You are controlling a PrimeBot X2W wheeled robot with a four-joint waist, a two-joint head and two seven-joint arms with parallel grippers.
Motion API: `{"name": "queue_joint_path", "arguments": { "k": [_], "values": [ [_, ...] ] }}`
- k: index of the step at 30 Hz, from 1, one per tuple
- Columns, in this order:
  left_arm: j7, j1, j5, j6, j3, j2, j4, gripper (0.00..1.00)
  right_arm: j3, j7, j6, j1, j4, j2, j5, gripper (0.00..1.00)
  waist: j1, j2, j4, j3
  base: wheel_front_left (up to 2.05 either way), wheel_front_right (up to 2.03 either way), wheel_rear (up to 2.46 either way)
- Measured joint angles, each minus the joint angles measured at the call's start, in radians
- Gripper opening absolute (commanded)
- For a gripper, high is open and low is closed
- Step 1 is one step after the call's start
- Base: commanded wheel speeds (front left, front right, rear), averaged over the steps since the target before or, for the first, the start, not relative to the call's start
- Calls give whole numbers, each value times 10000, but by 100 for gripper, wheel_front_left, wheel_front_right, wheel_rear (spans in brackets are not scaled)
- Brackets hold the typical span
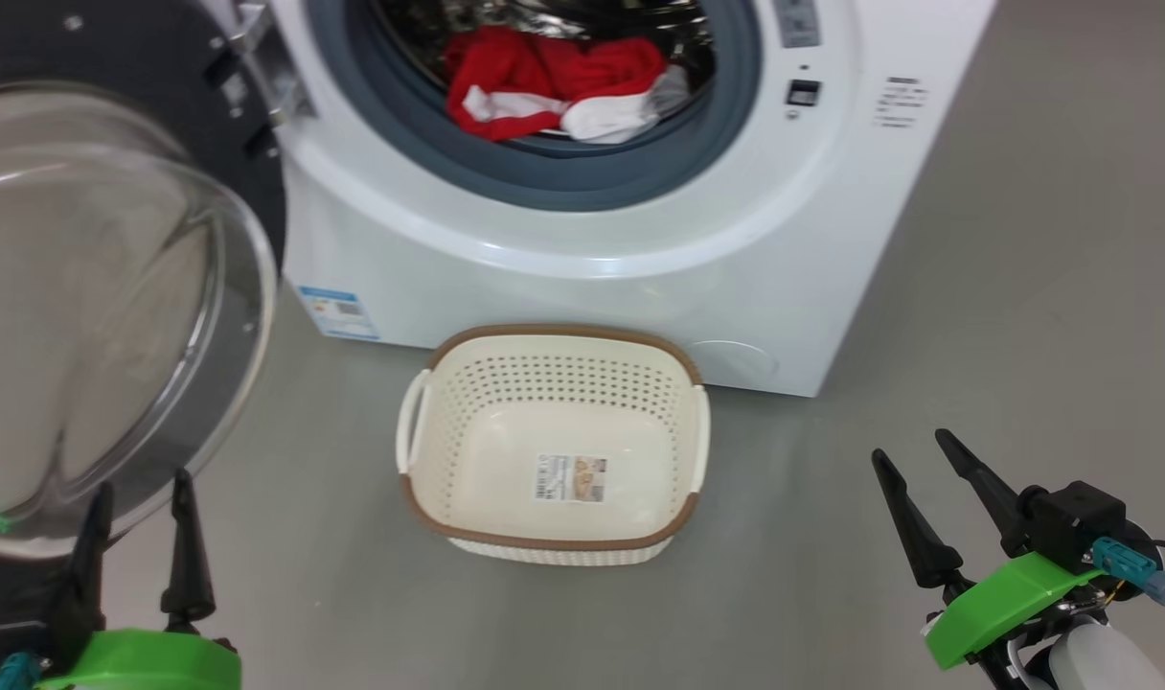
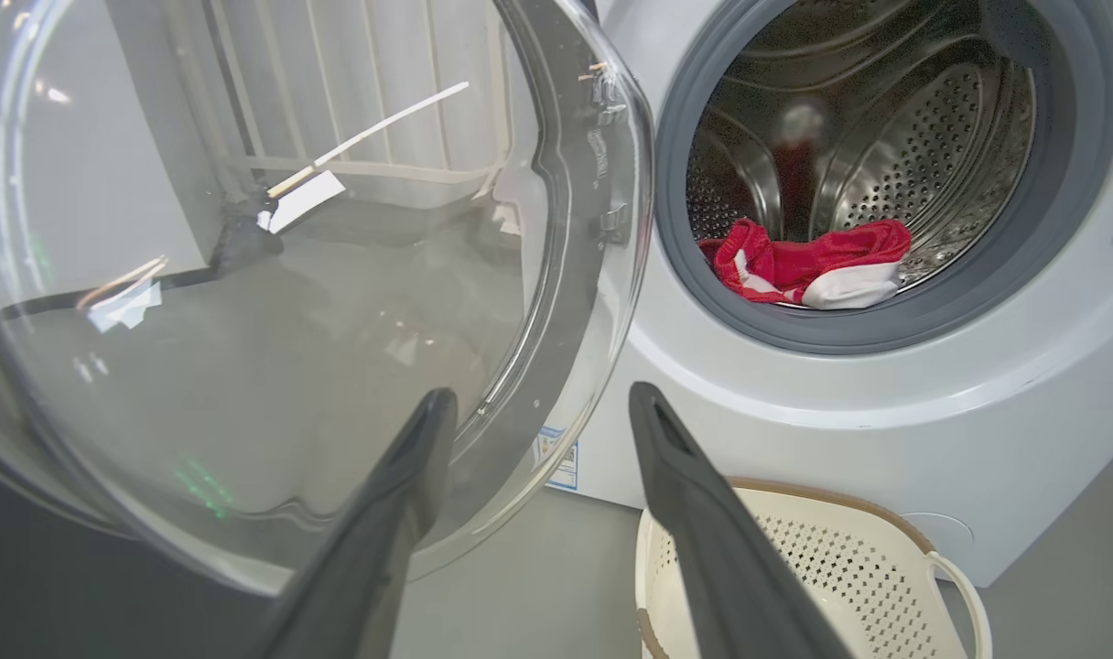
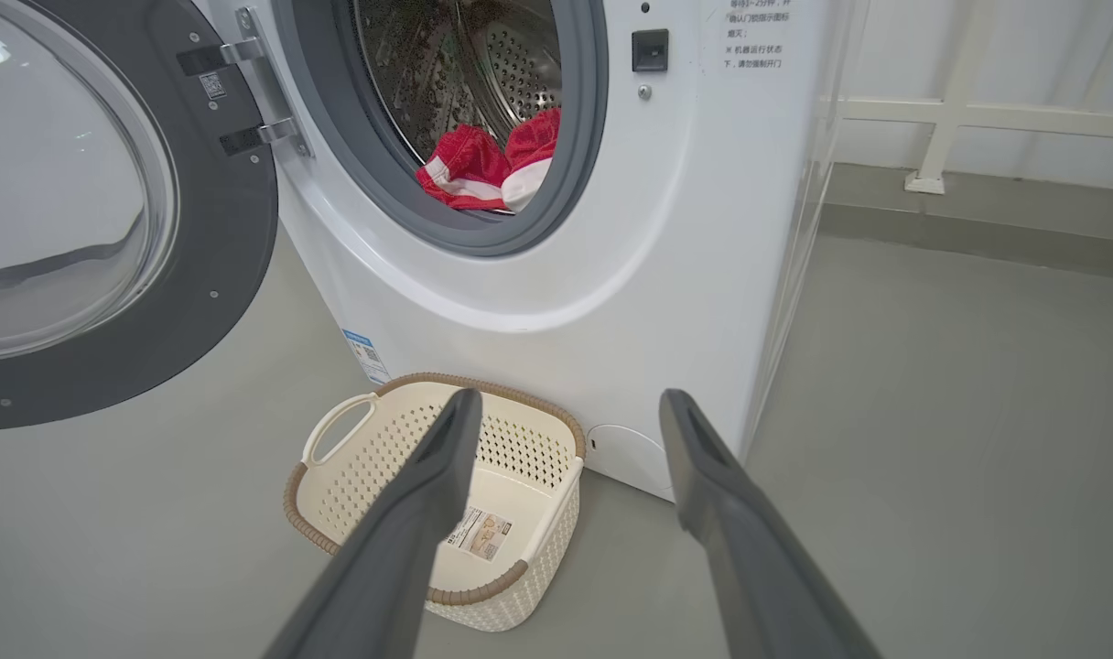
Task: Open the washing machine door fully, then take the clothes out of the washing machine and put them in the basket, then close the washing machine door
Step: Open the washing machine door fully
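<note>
The white washing machine stands with its door swung open to the left, its glass bowl bulging toward me. Red and white clothes lie inside the steel drum at its front lip, also seen as clothes and clothes. The cream basket sits empty on the floor before the machine, a paper label on its bottom. My left gripper is open just below the door glass, holding nothing. Low at the right, my right gripper is open and empty, away from the basket.
Grey floor stretches to the right of the machine. A white railing runs along the wall behind the machine's right side. The open door takes up the space to the left.
</note>
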Motion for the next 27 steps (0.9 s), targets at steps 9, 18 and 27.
{"name": "queue_joint_path", "arguments": {
  "k": [9, 18, 27],
  "values": [
    [0, 389, -757, 0, -1143, 336, -650, 100, -322, 0, 0, 58, -100, 140, -4, 100, 0, 0, -1032, -4, 0, 0, 0],
    [0, 738, -1051, 0, -1542, 581, -825, 100, -537, 0, 0, 239, -209, 313, -4, 100, 0, 0, -2043, -22, 0, 0, 0],
    [0, 794, -1139, 0, -1728, 650, -903, 100, -821, 0, 0, 469, -274, 341, -21, 100, 0, 0, -2700, -123, 0, 0, 0]
  ]
}}
